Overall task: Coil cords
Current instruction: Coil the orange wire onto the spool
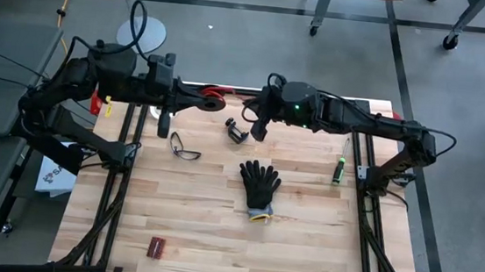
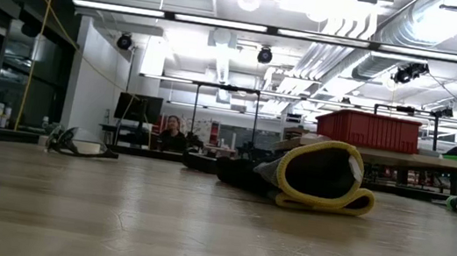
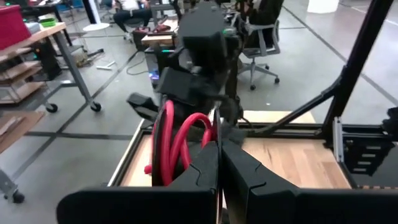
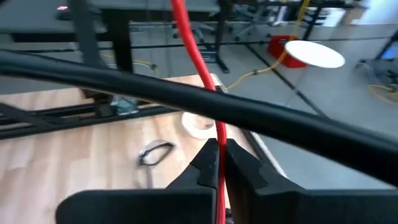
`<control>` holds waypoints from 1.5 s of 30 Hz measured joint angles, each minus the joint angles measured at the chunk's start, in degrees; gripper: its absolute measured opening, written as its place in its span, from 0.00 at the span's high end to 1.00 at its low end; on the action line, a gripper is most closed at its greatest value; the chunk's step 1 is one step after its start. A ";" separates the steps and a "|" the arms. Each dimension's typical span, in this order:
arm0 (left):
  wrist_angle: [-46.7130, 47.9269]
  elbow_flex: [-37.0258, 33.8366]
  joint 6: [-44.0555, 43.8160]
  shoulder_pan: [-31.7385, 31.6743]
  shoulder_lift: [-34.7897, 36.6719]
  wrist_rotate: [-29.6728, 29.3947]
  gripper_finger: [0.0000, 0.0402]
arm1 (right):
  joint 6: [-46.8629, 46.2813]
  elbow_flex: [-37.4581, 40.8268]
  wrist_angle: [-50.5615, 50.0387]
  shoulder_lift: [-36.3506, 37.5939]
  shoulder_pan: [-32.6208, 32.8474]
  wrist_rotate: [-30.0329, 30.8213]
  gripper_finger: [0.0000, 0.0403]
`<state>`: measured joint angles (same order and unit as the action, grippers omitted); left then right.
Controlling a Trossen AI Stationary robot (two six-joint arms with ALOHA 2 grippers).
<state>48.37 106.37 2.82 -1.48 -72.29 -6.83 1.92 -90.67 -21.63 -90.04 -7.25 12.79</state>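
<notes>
Left end effector (image 3: pixel 219 163) clamped on looped red cord (image 3: pixel 177 140), right end effector (image 4: pixel 217 163) pinching the same cord beyond the black glove (image 1: pixel 260 184)

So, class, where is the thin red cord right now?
In the high view the thin red cord is at the table's far edge, left of centre, looped at the left tool; the right tool is shut on a strand of it.

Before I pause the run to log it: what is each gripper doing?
Left gripper: shut on the red cord, held above the table's back edge.
Right gripper: shut on the red cord, just across from the left one.
</notes>
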 joint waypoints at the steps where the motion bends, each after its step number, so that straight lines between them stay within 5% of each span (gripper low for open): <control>1: 0.22 0.00 -0.07 0.00 0.00 -0.49 1.00 | -0.03 0.00 -0.11 0.00 0.35 -0.91 0.99; 30: -11.71 -2.62 -14.58 -10.03 -1.35 -5.29 1.00 | -0.43 0.00 0.73 2.54 6.89 -3.57 1.00; 36: -21.12 -2.60 -25.50 -12.10 -2.10 -0.77 1.00 | 1.46 0.00 1.63 2.54 6.96 -3.57 1.00; 45: -37.04 -2.56 -42.36 -12.46 -8.24 3.81 1.00 | 2.70 -0.02 17.43 1.07 7.00 -3.88 1.00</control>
<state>11.32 103.81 -39.54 -13.93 -80.53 -3.02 4.62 -90.70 -4.19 -88.97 -0.25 8.91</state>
